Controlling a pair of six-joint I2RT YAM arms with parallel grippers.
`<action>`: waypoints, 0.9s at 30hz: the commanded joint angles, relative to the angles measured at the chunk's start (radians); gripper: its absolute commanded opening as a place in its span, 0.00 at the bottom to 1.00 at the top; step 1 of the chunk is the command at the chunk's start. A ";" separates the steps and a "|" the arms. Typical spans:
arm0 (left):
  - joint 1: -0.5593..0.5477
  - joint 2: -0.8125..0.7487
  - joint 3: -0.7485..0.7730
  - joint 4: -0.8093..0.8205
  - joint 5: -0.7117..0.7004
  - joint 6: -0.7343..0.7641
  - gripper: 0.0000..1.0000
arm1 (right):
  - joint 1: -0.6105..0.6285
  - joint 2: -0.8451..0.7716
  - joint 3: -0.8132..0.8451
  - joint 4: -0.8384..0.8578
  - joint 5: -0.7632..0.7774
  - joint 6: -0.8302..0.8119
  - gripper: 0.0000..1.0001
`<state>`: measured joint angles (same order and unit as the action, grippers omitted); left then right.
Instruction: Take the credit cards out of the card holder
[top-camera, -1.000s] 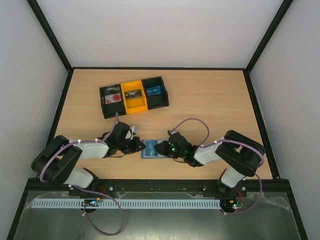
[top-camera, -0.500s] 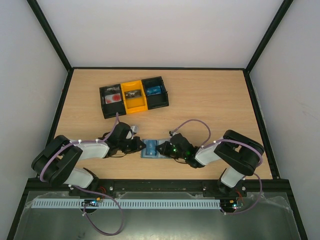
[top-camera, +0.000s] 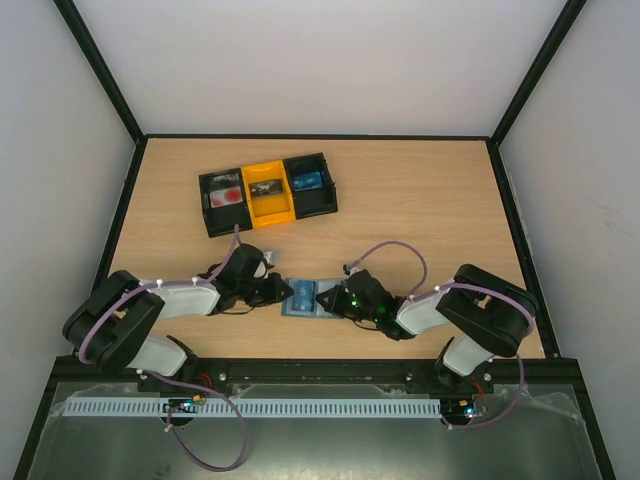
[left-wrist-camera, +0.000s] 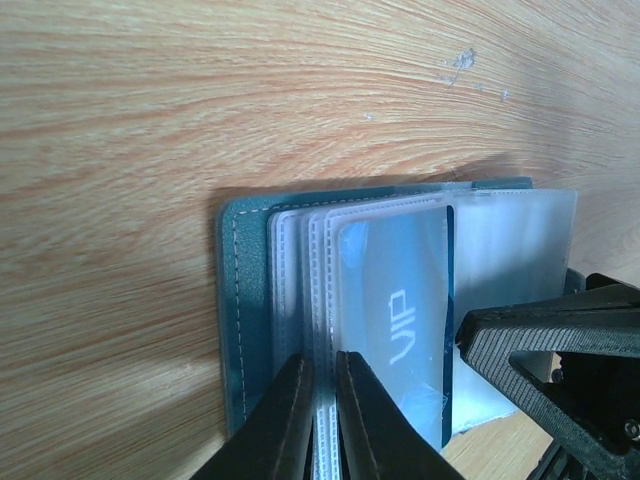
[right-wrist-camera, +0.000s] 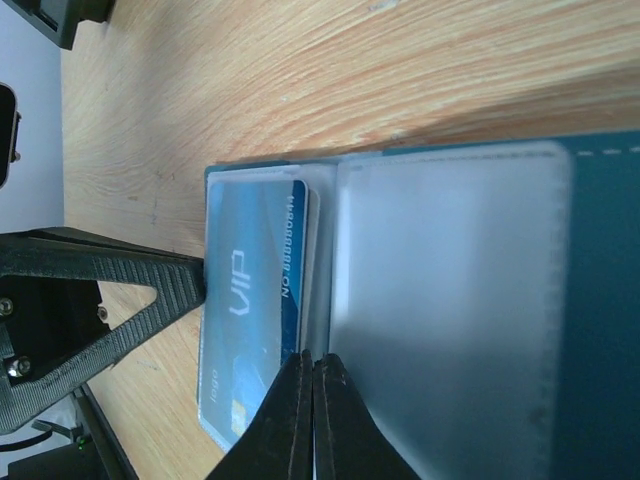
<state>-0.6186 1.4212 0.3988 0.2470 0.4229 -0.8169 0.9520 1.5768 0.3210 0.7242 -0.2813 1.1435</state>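
Observation:
The card holder (top-camera: 291, 311) lies open on the table between both arms, its teal cover (left-wrist-camera: 240, 300) and clear sleeves facing up. A blue credit card (left-wrist-camera: 400, 300) printed "VIP" sits in a sleeve, a thin strip of it out past the sleeve's edge (right-wrist-camera: 292, 250). My left gripper (left-wrist-camera: 322, 385) is shut on the edges of the clear sleeves at the holder's left side (top-camera: 283, 293). My right gripper (right-wrist-camera: 312, 365) is shut at the blue card's edge, where it meets the holder's right panel (right-wrist-camera: 605, 300).
A black-and-yellow three-compartment tray (top-camera: 265, 192) stands at the back left, with small items in each bay. Black frame posts border the table. Cables loop over both forearms.
My right arm has shifted a little to the right, its gripper staying at the holder. The left arm and the holder have hardly moved.

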 joint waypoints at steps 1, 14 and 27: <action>-0.006 0.026 -0.006 -0.108 -0.041 0.017 0.08 | 0.000 -0.004 -0.020 0.006 0.006 -0.010 0.02; -0.010 0.025 -0.047 -0.061 -0.027 -0.013 0.03 | 0.000 0.096 0.005 0.144 -0.066 0.060 0.16; -0.015 0.038 -0.059 -0.019 0.025 -0.027 0.03 | -0.003 0.105 0.017 0.148 -0.072 0.046 0.05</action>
<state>-0.6186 1.4239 0.3817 0.2829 0.4202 -0.8341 0.9478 1.6627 0.3164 0.8444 -0.3420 1.1942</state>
